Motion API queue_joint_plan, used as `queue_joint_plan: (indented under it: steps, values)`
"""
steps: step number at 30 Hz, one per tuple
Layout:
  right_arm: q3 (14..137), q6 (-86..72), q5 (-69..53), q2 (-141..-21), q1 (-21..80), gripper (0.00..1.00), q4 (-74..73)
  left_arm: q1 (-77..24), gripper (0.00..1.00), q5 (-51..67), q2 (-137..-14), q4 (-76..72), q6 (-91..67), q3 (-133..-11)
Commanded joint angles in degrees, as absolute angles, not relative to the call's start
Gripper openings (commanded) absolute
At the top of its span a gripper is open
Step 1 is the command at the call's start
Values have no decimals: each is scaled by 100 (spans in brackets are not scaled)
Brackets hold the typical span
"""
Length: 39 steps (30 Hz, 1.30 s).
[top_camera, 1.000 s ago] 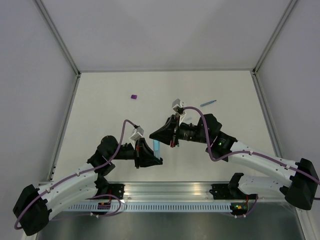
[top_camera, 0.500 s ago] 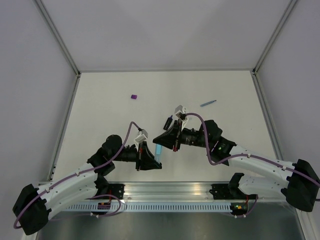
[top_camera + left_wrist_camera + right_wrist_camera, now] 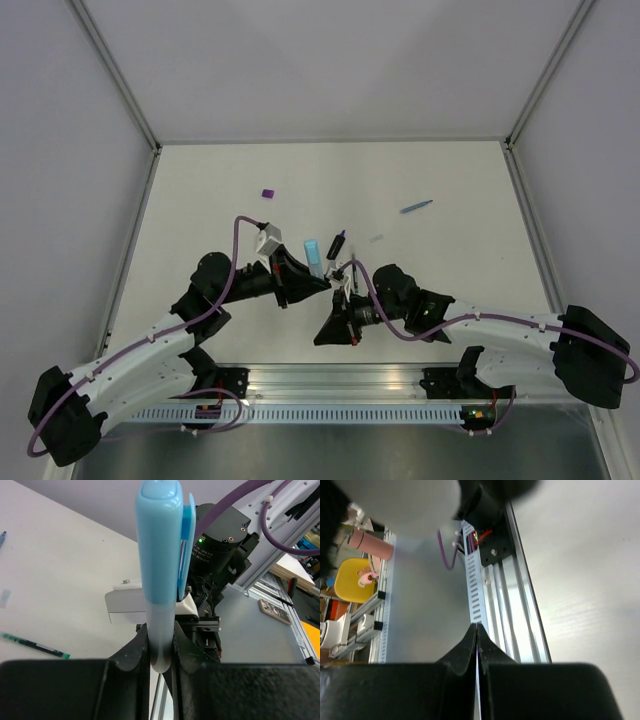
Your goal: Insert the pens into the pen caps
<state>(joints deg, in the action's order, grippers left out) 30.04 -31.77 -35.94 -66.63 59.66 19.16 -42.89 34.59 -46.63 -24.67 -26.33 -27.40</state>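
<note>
Top external view is showing the white table (image 3: 200,200) carrying everything, with the left arm (image 3: 150,350) reaching in from the near left and the right arm (image 3: 500,325) reaching in from the near right. The left gripper (image 3: 316,280) is clamping its jaws on the lower end of the chunky light-blue highlighter (image 3: 314,255), near the table's middle. In the left wrist view that highlighter is standing straight up out of the jaws and wearing a clipped light-blue cap (image 3: 165,540) on its top end. The right gripper (image 3: 322,338) is pointing toward the near rail (image 3: 350,385), its jaws pressing tight together and gripping nothing. Just right of the highlighter, the thin dark pen (image 3: 336,243) is lying on the table. The thin blue pen (image 3: 417,206) is lying well apart, toward the far right. A small pale piece (image 3: 377,238), too faint to name, is resting between those two pens. The purple cap (image 3: 267,193) is sitting alone toward the far left.
</note>
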Motion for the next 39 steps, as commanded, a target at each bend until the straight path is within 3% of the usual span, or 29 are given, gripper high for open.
queue_joint_plan:
  steps: [1,9,13,18,22,27,33,39]
  values:
    - [3023,-3085,-3420,-6348,5994,0,1566,-4307,2,3331,-4746,-3015,-2426,-2909]
    - [3638,-2734,-2366,-5214,5985,1,520,-4307,2,3331,-4781,-2883,-2434,-2812]
    - [3945,-2628,-894,-4721,5985,8,-497,-4307,2,3033,-4913,-2385,-2443,-2909]
    - [4262,-2759,1683,-4351,5985,36,-1186,-4298,2,1945,-5675,-1328,-2680,-3331]
    - [4517,-2734,3188,-4491,5977,47,-1195,-4070,2,1485,-6493,-800,-3137,-3498]
    - [4264,-2611,3516,-4685,5977,53,-1020,-3446,2,2538,-7575,-1351,-3813,-3296]
    - [4008,-2602,3200,-4588,5977,56,-800,-3402,3,2645,-8516,-1371,-3911,-3419]
    - [3929,-2610,3050,-4658,5977,57,-782,-3261,10,2874,-9359,-1257,-4025,-3682]
